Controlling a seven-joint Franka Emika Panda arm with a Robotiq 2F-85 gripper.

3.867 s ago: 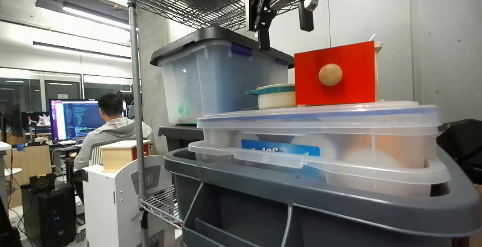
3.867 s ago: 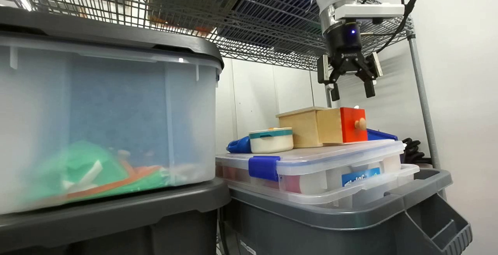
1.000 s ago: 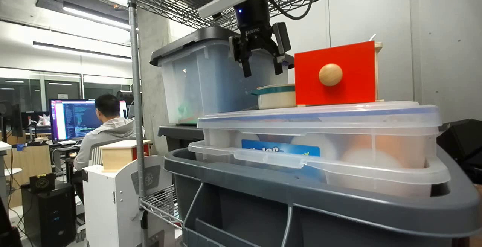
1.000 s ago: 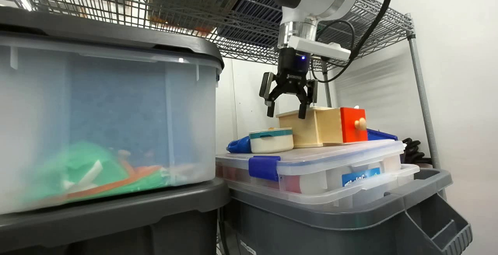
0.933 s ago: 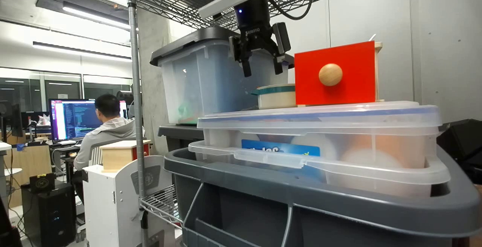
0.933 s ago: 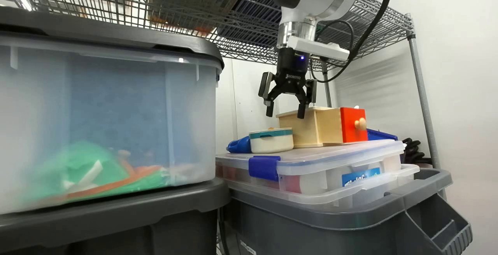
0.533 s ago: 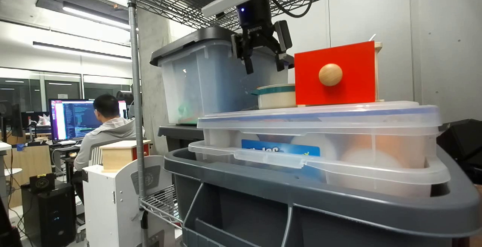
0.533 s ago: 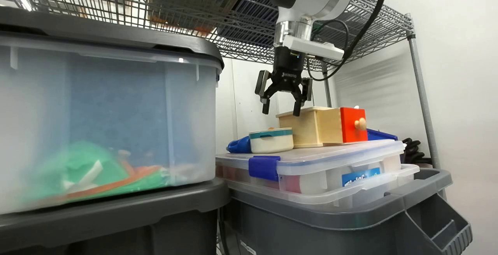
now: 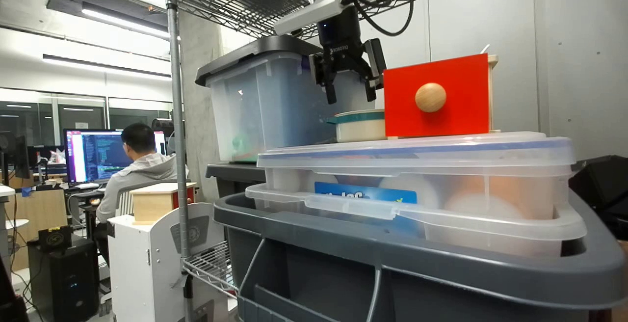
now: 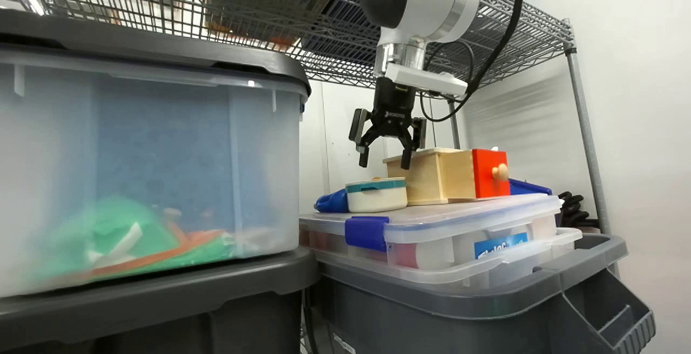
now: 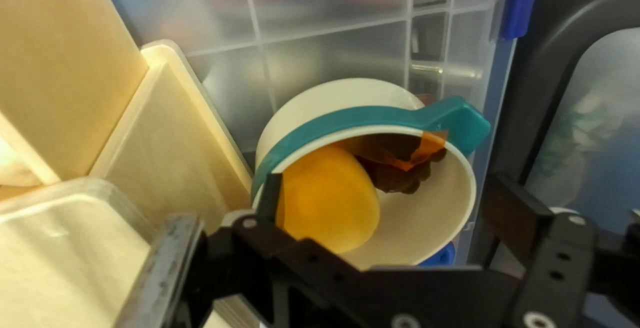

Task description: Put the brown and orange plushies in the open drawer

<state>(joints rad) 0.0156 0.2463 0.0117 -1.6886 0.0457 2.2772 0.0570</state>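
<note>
1. Wrist view: the wooden cabinet (image 11: 165,153) looks near one of my parted fingers (image 11: 271,195). If I come down off-centre, my gripper (image 10: 385,160) could knock it and jog its open drawer (image 10: 458,177).
2. I hang spread, holding nothing, above the cream pot (image 11: 340,93); a fingertip landing on its rim could tip it or skid it across the smooth bin lid (image 10: 442,215).
3. Inside that pot lie the orange plushie (image 11: 330,198) and the brown plushie (image 11: 397,180), close together; too wide a pinch might snag both or press one deeper.
4. Both exterior views show the drawer's red front (image 9: 461,97) and round knob (image 9: 431,97); my wrist view shows neither.
5. Only the wrist view shows the brown plushie; the pot's wall screens it outside.
</note>
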